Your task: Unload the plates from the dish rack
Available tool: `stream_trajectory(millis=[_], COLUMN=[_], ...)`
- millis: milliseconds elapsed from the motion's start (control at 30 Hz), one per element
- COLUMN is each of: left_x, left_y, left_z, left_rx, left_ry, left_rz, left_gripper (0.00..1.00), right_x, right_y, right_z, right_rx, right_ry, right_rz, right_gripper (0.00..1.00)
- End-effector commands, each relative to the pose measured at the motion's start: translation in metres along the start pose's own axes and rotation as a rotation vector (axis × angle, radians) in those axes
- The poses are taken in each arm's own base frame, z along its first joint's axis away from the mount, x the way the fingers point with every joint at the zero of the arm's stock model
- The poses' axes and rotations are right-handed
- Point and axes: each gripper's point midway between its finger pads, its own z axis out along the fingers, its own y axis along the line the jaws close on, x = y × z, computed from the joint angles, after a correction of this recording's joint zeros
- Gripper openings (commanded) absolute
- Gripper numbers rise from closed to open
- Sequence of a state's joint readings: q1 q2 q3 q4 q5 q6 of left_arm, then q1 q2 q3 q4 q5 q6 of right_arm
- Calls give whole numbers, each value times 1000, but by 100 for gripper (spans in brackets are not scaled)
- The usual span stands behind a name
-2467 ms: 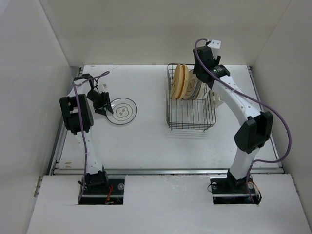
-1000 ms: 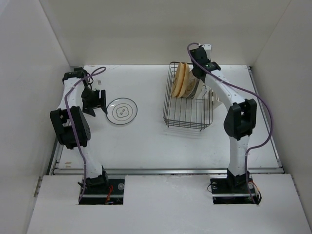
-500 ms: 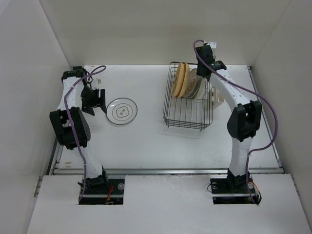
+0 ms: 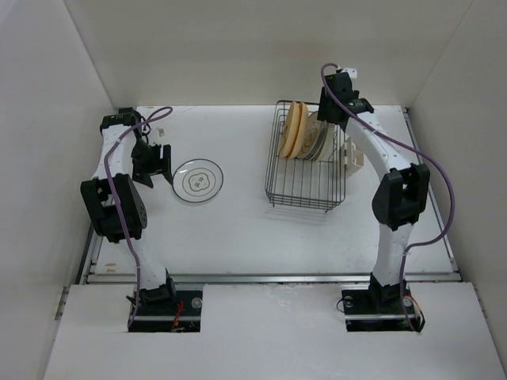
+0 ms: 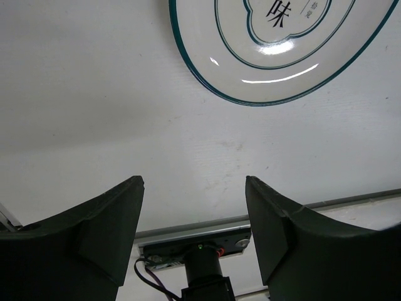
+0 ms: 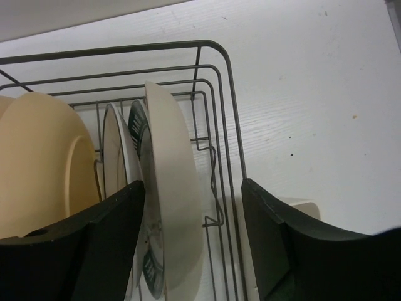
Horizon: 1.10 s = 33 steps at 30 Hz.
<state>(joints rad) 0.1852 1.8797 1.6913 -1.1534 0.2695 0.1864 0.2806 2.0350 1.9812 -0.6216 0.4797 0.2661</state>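
Observation:
The dish rack (image 4: 307,204), a dark wire basket, stands at the back right with several plates (image 4: 301,133) upright at its far end. My right gripper (image 4: 333,108) hovers open over them. In the right wrist view a cream plate (image 6: 178,207) stands between the open fingers of that gripper (image 6: 193,185), with a dark-rimmed plate (image 6: 141,182), a white plate (image 6: 114,157) and a tan plate (image 6: 44,163) to its left. A white plate with dark rings (image 4: 198,180) lies flat on the table. My left gripper (image 4: 155,164) is open and empty just left of it (image 5: 276,44).
The cream cup holder (image 4: 349,155) hangs on the rack's right side, and shows under my right finger (image 6: 301,204). White walls enclose the table on the left, back and right. The table's metal edge rail (image 5: 207,226) shows between my left fingers (image 5: 94,238).
My left gripper let go of the ringed plate and drew back to the left. My right gripper came down over the rack's plates. The rack slid slightly left.

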Motion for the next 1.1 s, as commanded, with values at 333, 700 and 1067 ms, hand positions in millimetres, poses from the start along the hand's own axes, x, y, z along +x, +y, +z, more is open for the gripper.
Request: stream_trajectory(millis=[333, 700, 1067], left_x=[5, 8, 8], left_y=[0, 0, 0], left_z=[-9, -7, -7], left_rx=[-7, -6, -6], left_ry=[2, 11, 11], left_rz=[12, 10, 10], left_gripper=[63, 63, 63], right_x=[-31, 1, -66], right_y=[-24, -19, -37], right_z=[-23, 4, -52], right_rx=[39, 64, 81], right_ry=[-78, 22, -141], right_rz=[67, 1, 46], right_gripper=[47, 28, 0])
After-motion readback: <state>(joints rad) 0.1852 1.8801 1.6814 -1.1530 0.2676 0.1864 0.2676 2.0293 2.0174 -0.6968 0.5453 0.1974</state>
